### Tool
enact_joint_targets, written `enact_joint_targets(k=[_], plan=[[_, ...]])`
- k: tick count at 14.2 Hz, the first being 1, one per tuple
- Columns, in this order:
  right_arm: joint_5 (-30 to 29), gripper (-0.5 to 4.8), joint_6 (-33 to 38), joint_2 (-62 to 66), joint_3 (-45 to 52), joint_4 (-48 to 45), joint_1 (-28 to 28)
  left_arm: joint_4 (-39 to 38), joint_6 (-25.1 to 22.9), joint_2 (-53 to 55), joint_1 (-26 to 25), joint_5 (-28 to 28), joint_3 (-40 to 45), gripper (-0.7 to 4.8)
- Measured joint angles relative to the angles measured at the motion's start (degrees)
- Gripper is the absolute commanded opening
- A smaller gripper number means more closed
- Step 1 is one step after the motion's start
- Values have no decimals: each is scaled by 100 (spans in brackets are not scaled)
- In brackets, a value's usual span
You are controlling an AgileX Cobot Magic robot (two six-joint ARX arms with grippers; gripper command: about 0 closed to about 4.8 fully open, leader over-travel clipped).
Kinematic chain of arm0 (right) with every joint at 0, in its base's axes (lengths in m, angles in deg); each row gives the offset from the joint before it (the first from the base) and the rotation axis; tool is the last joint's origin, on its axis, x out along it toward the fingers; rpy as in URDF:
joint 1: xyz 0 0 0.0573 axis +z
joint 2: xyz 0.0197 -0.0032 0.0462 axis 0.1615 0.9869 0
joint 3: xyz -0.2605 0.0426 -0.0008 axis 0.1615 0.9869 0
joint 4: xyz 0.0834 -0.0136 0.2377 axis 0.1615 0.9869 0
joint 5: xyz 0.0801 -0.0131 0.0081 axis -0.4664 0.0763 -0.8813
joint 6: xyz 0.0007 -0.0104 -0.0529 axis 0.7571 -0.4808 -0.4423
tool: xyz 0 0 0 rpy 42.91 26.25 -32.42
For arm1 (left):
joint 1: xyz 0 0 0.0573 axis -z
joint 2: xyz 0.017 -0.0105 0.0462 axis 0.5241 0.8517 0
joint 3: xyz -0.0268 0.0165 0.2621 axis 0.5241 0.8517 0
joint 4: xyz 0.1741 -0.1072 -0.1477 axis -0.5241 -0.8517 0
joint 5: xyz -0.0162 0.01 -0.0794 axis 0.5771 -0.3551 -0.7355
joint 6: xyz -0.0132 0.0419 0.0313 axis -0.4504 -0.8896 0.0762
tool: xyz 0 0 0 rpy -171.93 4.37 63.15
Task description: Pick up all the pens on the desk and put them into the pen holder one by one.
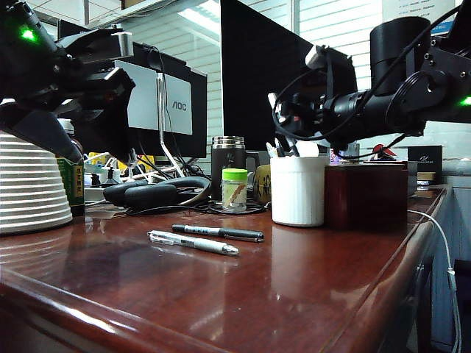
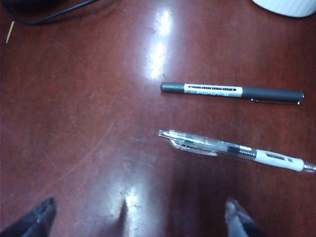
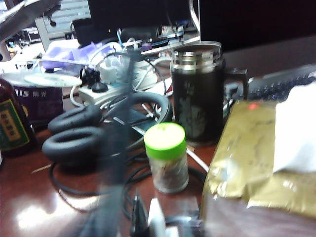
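On the desk (image 1: 221, 294) two pens (image 2: 232, 93) are seen lying parallel. The left gripper (image 2: 140, 217) is held above them, jaws spread wide. The right gripper (image 1: 291, 118) is placed over the pen holder (image 1: 298, 193); its jaw state cannot be told.

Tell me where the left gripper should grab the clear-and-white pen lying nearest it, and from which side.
Grip the clear-and-white pen mid-barrel, near the dark band where clear meets white, coming straight down from above. It lies flat on the desk, apart from the dark pen, so fingers can likely straddle it crosswise. The left gripper hangs open beside it.
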Motion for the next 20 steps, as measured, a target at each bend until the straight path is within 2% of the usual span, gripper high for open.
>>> enact_joint_targets(k=[3, 5, 11, 13, 15, 16, 18, 19, 20], plan=[[-136, 182, -20, 0, 0, 26, 0, -2, 0, 0, 2, 0, 0, 479], [-140, 246, -20, -2, 0, 11, 0, -4, 0, 0, 0, 0, 0, 479], [-142, 248, -20, -7, 0, 15, 0, -188, 0, 0, 2, 0, 0, 479], [-350, 248, -17, -289, 17, 142, -2, -20, -22, 0, 2, -7, 0, 479], [-599, 248, -22, -1082, 13, 433, -2, 190, -17, 2, -2, -437, -35, 479], [-789, 248, -160, -1606, -15, 1036, 0, 201, 44, 37, 0, -667, -42, 479], [-1292, 248, -769, -2181, -267, 2752, 109, 98, 374, 68, -2, -776, -42, 479], [-1475, 248, -1484, -2227, -656, 4306, 289, 31, 444, 70, -2, -789, -42, 479], [-1436, 248, -2155, -2135, -979, 5386, 503, -81, 468, 70, -2, -841, -42, 479]])
